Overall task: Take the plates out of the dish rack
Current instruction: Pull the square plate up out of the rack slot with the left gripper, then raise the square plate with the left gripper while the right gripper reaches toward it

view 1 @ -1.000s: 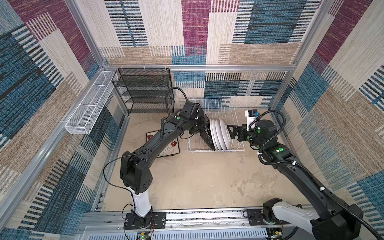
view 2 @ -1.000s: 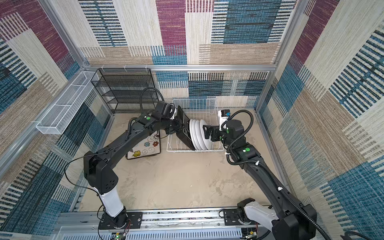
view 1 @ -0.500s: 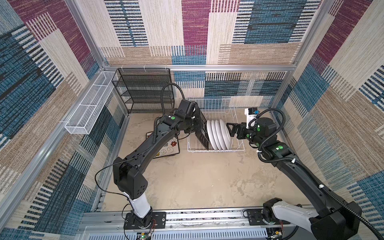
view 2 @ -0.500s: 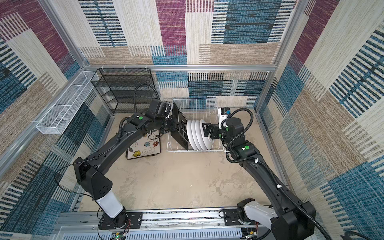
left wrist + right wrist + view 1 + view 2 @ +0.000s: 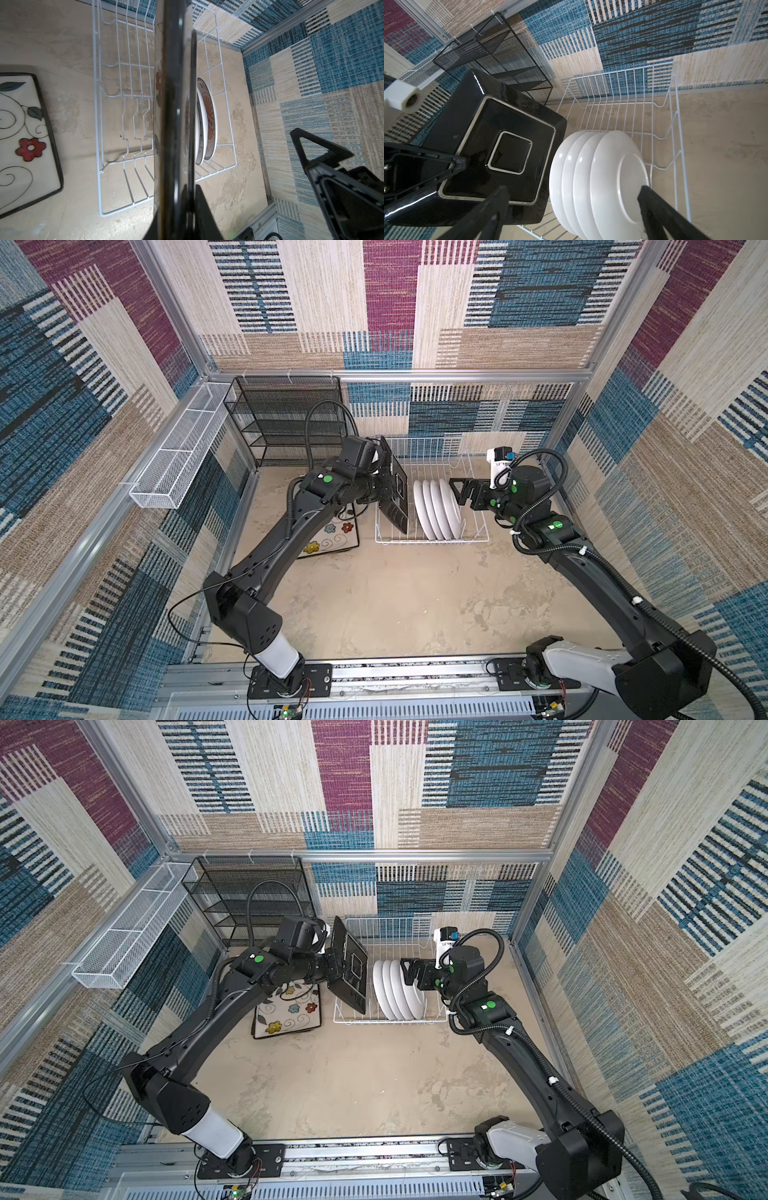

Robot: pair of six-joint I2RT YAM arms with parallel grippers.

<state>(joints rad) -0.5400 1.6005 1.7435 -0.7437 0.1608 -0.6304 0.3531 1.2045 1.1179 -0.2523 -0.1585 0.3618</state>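
Left end effector (image 5: 385, 488) grips 1 square plate (image 5: 397, 508) over the dish rack (image 5: 476, 536); next, lay it flat. Right end effector (image 5: 456, 492): wide.

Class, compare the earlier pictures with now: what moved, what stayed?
The left gripper, fingers still shut on the black square plate, has carried it up and leftward, away from the round plates in the dish rack. Those, the floral plate lying flat and the open right gripper hardly moved.
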